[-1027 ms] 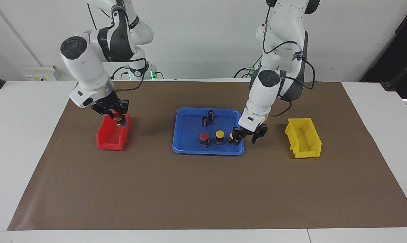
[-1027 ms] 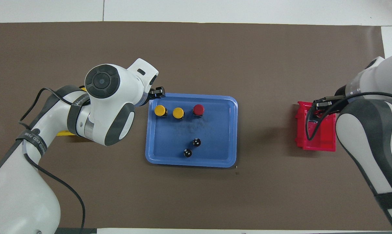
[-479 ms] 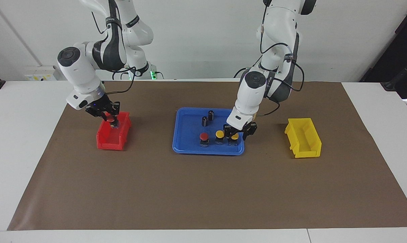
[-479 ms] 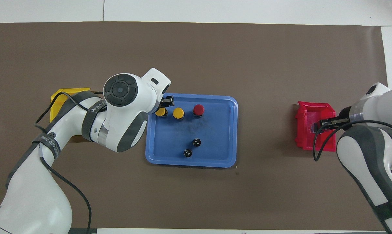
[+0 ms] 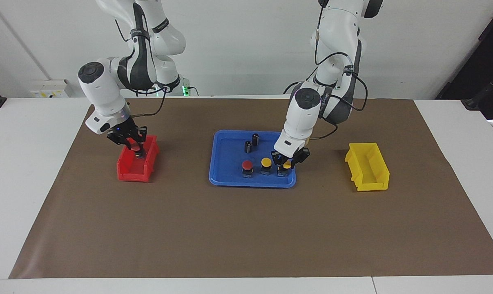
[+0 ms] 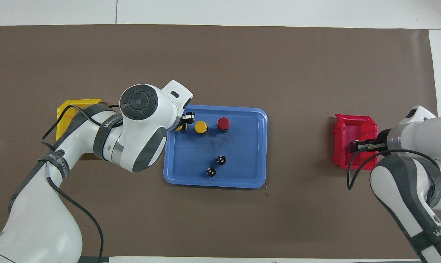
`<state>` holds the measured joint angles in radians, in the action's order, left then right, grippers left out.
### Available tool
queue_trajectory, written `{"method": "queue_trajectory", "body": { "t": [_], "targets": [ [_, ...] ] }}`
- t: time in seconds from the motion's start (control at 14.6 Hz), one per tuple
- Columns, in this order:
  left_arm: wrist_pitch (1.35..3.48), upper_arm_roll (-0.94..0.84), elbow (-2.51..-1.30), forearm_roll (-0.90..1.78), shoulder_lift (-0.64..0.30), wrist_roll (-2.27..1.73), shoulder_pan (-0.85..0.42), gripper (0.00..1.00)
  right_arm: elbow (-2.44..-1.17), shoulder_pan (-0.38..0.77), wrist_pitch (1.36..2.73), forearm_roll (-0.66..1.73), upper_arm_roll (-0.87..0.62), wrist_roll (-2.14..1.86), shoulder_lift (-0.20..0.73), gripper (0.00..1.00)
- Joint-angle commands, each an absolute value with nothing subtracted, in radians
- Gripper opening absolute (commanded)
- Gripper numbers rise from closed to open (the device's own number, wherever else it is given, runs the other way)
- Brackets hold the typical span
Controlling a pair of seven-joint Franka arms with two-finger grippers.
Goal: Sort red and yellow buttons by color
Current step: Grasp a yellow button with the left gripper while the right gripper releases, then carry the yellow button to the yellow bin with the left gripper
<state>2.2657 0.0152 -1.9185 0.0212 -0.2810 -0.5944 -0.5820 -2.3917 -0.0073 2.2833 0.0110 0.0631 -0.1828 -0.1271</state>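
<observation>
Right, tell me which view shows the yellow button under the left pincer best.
The facing view: the yellow button shows cap and body on the blue tray, with the left pincer closing on it. In the overhead view the left arm's wrist covers most of it, leaving only a yellow sliver.

A robotics lab: two white arms at a white table [image 5: 21, 163] against bare white walls.

We hold our left gripper [image 5: 286, 164] low, wrist bent steeply down, fingers closing. Our right gripper [image 5: 137, 149] hangs low too, apparently pinched closed, forearm angled downward from a raised elbow.
</observation>
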Motion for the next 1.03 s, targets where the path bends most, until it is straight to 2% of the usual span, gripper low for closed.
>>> {"method": "queue_trajectory", "body": {
  "t": [0.0, 0.21, 0.34, 0.41, 0.48, 0.55, 0.62, 0.82, 0.96],
  "targets": [
    [2.2, 0.031, -1.881, 0.029, -0.267, -0.617, -0.597, 0.02, -2.45, -0.015, 2.341, 0.025, 0.057, -0.195, -0.144, 0.21],
    [1.938, 0.04, -1.7, 0.029, -0.261, -0.611, -0.572, 0.02, -2.48, -0.015, 2.365, 0.025, 0.057, -0.195, -0.15, 0.21],
    [1.838, 0.04, -1.658, 0.02, -0.223, -0.551, -0.482, 0.02, -2.485, -0.023, 2.373, 0.025, 0.057, -0.196, -0.129, 0.22],
    [1.801, 0.041, -1.658, 0.021, -0.206, -0.455, -0.418, 0.02, -2.485, -0.017, 2.379, 0.025, 0.057, -0.195, -0.124, 0.24],
    [1.771, 0.043, -1.658, 0.018, -0.201, -0.387, -0.358, 0.02, -2.484, -0.015, 2.378, 0.025, 0.057, -0.195, -0.124, 0.35],
    [1.763, 0.048, -1.658, 0.015, -0.196, -0.35, -0.294, 0.02, -2.482, -0.014, 2.378, 0.025, 0.057, -0.195, -0.124, 0.59],
    [1.764, 0.048, -1.658, -0.001, -0.195, -0.307, -0.241, 0.02, -2.477, -0.015, 2.37, 0.025, 0.057, -0.196, -0.123, 0.65],
    [1.788, 0.048, -1.695, -0.046, -0.189, -0.275, -0.132, 0.02, -2.444, -0.015, 2.329, 0.025, 0.057, -0.201, -0.117, 0.65],
    [1.891, 0.046, -1.825, -0.046, -0.138, -0.249, -0.081, 0.02, -2.383, -0.017, 2.251, 0.023, 0.057, -0.207, -0.109, 0.65]
  ]
}}
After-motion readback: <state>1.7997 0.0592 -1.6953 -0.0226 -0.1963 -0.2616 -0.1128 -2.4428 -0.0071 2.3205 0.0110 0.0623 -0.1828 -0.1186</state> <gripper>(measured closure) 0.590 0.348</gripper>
